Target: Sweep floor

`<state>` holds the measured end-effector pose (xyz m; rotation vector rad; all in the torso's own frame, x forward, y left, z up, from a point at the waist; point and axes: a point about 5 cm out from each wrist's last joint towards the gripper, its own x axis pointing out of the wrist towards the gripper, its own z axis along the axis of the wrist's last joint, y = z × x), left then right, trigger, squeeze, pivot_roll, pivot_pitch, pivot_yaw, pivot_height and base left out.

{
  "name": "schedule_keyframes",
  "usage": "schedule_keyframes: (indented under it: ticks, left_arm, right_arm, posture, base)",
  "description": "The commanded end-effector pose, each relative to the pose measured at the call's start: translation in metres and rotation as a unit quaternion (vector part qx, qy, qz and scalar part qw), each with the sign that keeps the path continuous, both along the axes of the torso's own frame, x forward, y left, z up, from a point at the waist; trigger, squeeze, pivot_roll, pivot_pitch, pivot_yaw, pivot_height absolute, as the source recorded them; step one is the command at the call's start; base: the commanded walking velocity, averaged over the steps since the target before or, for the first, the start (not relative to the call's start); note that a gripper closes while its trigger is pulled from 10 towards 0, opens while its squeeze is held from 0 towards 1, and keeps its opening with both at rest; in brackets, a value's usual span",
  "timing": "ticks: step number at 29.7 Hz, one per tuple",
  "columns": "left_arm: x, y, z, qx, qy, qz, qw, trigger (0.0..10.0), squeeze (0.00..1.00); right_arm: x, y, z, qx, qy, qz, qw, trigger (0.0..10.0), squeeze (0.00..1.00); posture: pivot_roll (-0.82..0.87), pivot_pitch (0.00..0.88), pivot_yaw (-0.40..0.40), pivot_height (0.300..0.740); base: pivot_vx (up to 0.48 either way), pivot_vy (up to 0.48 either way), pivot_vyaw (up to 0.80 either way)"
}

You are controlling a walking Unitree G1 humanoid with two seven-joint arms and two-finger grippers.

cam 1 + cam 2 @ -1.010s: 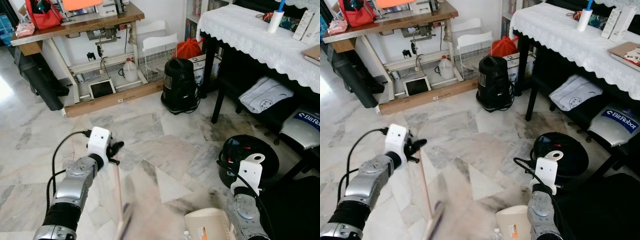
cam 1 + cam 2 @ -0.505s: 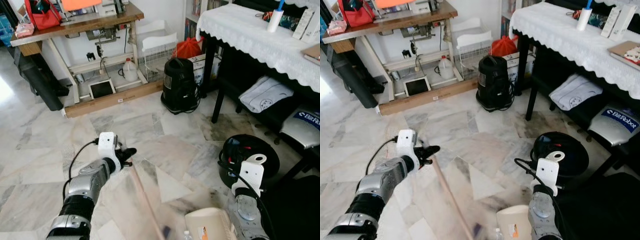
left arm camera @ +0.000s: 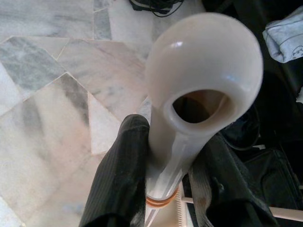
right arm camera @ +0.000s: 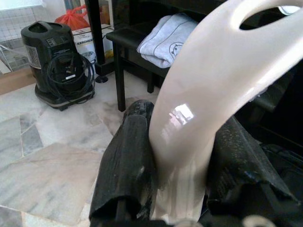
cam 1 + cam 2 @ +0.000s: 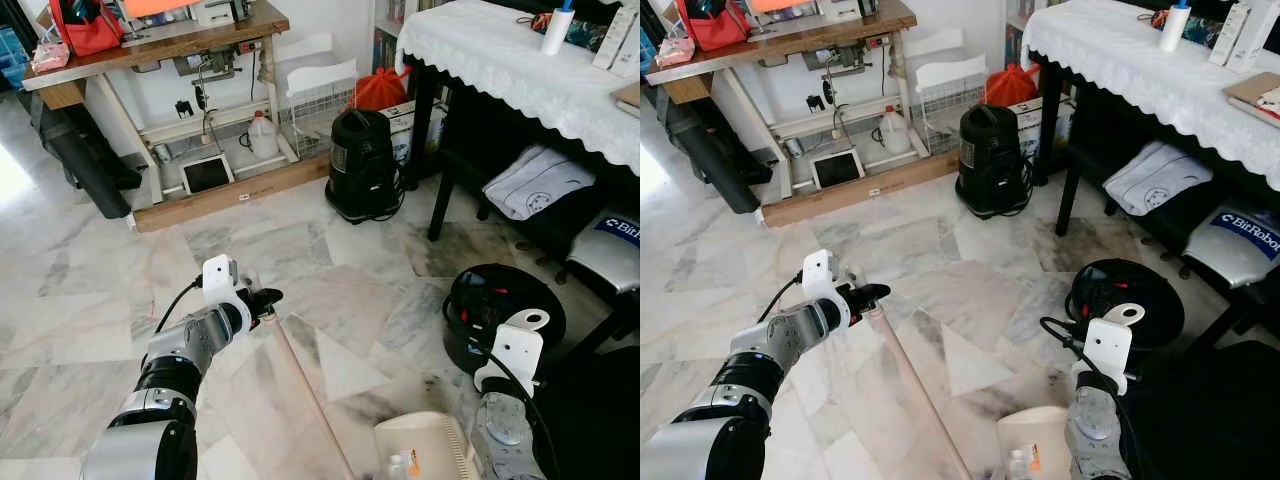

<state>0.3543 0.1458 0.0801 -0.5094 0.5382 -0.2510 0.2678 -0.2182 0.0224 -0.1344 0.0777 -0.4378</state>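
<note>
Gripping the top of the broom handle (image 5: 300,385), the left gripper (image 5: 268,298) has its black fingers (image 3: 124,175) closed on the cream plastic just under the hanging loop. From there the handle slants down over the marble floor (image 5: 90,300). The right gripper (image 4: 175,189) clamps the cream dustpan handle (image 4: 208,94), the dustpan (image 5: 420,450) low beside it.

Marble floor (image 5: 330,260), wooden workbench (image 5: 150,50), lace-covered table (image 5: 510,70).
</note>
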Motion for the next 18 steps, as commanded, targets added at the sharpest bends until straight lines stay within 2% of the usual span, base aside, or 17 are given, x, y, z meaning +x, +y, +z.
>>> schedule_keyframes:
  ticks: [1,6,9,10,11,13,14,15,18]
  left_arm:
    - [0.002,-0.009,0.006,-0.128,0.002,0.019,0.992,10.0,0.0]
    - [0.006,0.001,0.011,-0.113,-0.014,0.037,0.993,10.0,0.0]
    - [0.009,0.008,0.015,-0.07,-0.044,0.047,0.995,10.0,0.0]
    - [0.012,0.013,0.021,-0.043,-0.078,0.056,0.994,10.0,0.0]
    - [0.013,0.015,0.023,-0.036,-0.087,0.057,0.994,10.0,0.0]
    - [0.015,0.02,0.039,0.021,-0.154,0.054,0.986,10.0,0.0]
    - [0.015,0.02,0.039,0.021,-0.154,0.054,0.986,10.0,0.0]
    - [0.014,0.024,0.046,0.056,-0.19,0.052,0.979,10.0,0.0]
    - [0.011,0.03,0.056,0.115,-0.244,0.051,0.962,10.0,0.0]
  right_arm:
    - [-0.011,0.004,-0.017,0.036,0.039,-0.022,0.998,10.0,0.0]
    - [-0.011,0.004,-0.016,0.036,0.038,-0.022,0.998,10.0,0.0]
    - [-0.01,0.003,-0.016,0.036,0.036,-0.024,0.998,10.0,0.0]
    - [-0.01,0.002,-0.015,0.035,0.034,-0.024,0.999,10.0,0.0]
    - [-0.01,0.002,-0.015,0.035,0.034,-0.024,0.999,10.0,0.0]
    - [-0.008,0.0,-0.013,0.033,0.03,-0.025,0.999,10.0,0.0]
    - [-0.008,0.0,-0.013,0.033,0.03,-0.025,0.999,10.0,0.0]
    - [-0.007,-0.001,-0.011,0.032,0.027,-0.027,0.999,10.0,0.0]
    - [-0.003,-0.002,-0.009,0.031,0.024,-0.025,0.999,10.0,0.0]
  posture:
    - [-0.1,0.072,0.093,0.74]
    - [-0.1,0.068,0.093,0.74]
    - [-0.1,0.063,0.092,0.74]
    - [-0.1,0.061,0.092,0.74]
    - [-0.1,0.061,0.092,0.74]
    - [-0.1,0.052,0.09,0.74]
    - [-0.1,0.052,0.09,0.74]
    - [-0.09,0.048,0.088,0.74]
    - [-0.08,0.035,0.084,0.74]
  base:
    - [0.0,0.0,0.0]
    - [0.0,0.0,0.0]
    - [0.0,0.0,0.0]
    - [0.0,0.0,0.0]
    - [0.0,0.0,0.0]
    - [0.0,0.0,0.0]
    - [0.0,0.0,0.0]
    - [0.0,0.0,0.0]
    - [0.0,0.0,0.0]
